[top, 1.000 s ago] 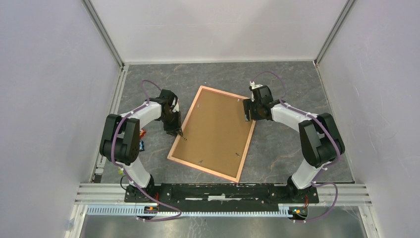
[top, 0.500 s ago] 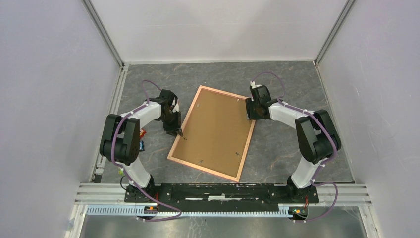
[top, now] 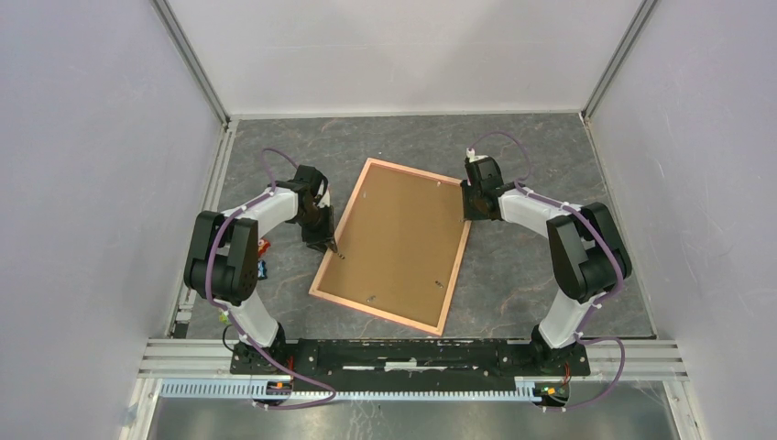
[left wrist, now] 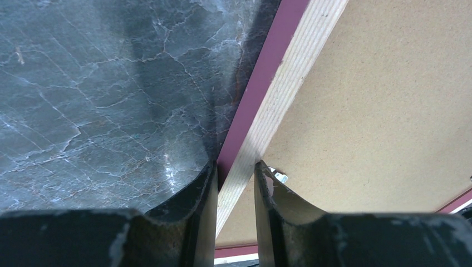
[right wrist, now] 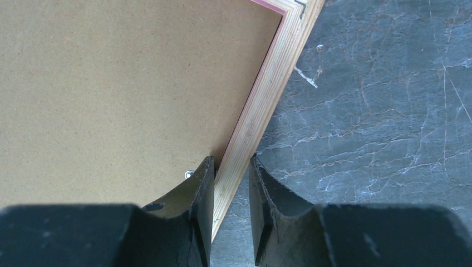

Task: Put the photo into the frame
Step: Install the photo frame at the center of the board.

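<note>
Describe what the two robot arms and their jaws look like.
The left arm and right arm match: white curved links between bulky black joint housings, on black bases. A purple cable loops along each. The jaws are black, scuffed pale at the edges, with flat inner faces.

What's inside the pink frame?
A plain brown board fills the frame, which lies flat on the table. Whether the photo is underneath cannot be seen, because the board covers the whole opening.
</note>
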